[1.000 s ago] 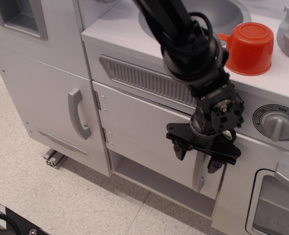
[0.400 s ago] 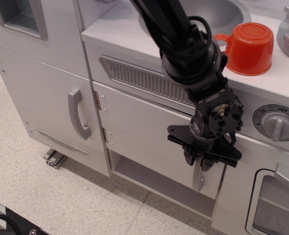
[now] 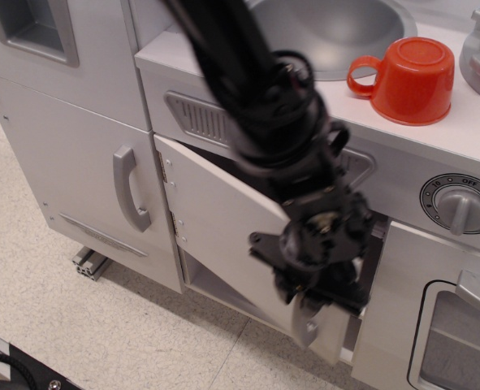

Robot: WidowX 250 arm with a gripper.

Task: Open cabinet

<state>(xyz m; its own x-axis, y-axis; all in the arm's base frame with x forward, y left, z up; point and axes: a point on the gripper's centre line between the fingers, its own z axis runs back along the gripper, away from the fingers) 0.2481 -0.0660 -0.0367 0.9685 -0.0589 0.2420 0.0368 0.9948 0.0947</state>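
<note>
The cabinet's wide white door (image 3: 223,236) is hinged at its left edge and stands partly open, swung outward. Its free right edge is clear of the frame, with a dark gap (image 3: 375,244) behind it. My black gripper (image 3: 304,299) is shut on the door's vertical grey loop handle (image 3: 302,321) near the door's lower right corner. The arm comes down from the top of the view and hides the door's upper right part. The inside of the cabinet is mostly hidden behind the door and the arm.
A taller narrow white door with a grey handle (image 3: 130,188) is to the left. An orange cup (image 3: 406,79) sits on the counter by the grey sink (image 3: 337,32). A round knob (image 3: 460,203) and the windowed oven door (image 3: 459,337) are on the right.
My gripper closed on the handle, then pulled it outward and to the left. The cabinet door went from closed to partly open.
</note>
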